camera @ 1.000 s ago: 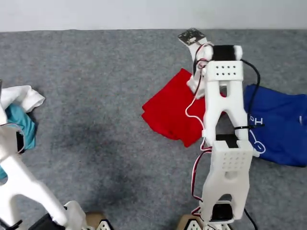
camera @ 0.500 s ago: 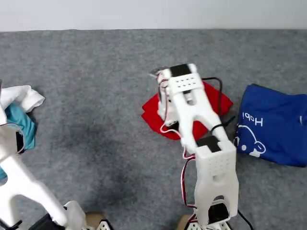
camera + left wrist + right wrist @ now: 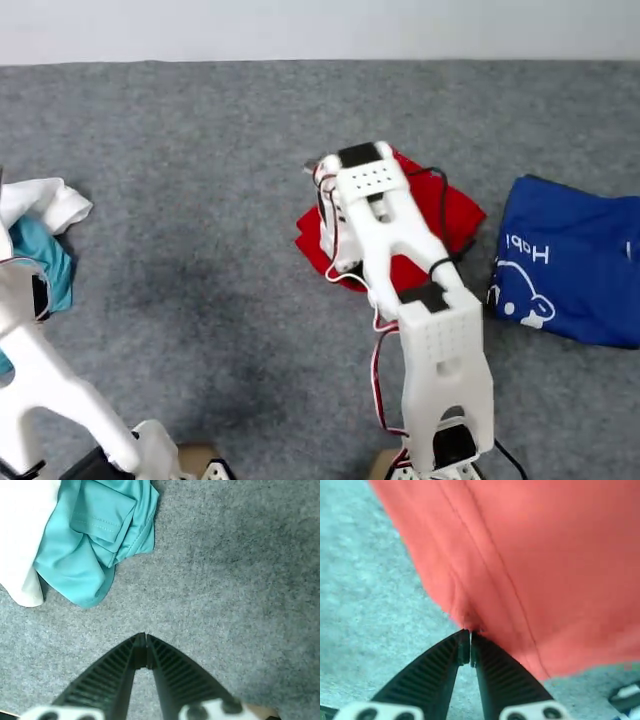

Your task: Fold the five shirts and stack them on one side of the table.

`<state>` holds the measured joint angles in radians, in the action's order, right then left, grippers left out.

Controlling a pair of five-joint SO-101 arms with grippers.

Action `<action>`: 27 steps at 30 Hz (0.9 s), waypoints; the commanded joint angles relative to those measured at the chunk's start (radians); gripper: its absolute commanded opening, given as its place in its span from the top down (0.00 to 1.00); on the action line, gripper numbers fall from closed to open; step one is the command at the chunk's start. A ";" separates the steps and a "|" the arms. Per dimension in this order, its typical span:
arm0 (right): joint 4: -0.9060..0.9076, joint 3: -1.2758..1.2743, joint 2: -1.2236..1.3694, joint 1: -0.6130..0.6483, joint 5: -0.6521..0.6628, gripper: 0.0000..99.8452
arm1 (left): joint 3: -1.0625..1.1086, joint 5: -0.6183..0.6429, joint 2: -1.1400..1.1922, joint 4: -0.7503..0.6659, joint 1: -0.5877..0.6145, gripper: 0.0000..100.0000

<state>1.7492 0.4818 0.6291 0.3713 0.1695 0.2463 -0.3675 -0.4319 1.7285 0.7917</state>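
Dragging is seen: the red shirt [image 3: 545, 555] — clenched in the right claw [image 3: 470, 633] — is now doubled beneath it; one fold judged made.

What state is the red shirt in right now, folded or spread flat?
Partly folded: the red shirt lies bunched, with a layer that looks doubled over, and its edge is pinched in the shut right gripper.
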 commanded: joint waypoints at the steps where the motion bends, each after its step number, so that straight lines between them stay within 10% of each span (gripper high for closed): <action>1: 0.038 0.012 -0.174 0.001 0.005 0.99 | -0.002 0.000 -0.029 0.026 -0.005 1.00; 15: -0.119 0.008 -0.013 -0.150 0.055 0.99 | -0.002 0.000 -0.029 0.026 -0.005 1.00; 27: -0.061 0.012 0.064 -0.004 0.018 0.99 | -0.002 0.000 -0.029 0.025 -0.005 1.00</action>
<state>1.6817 0.4818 0.7211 0.3391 0.2125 0.2463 -0.3675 -0.4319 1.7285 0.7917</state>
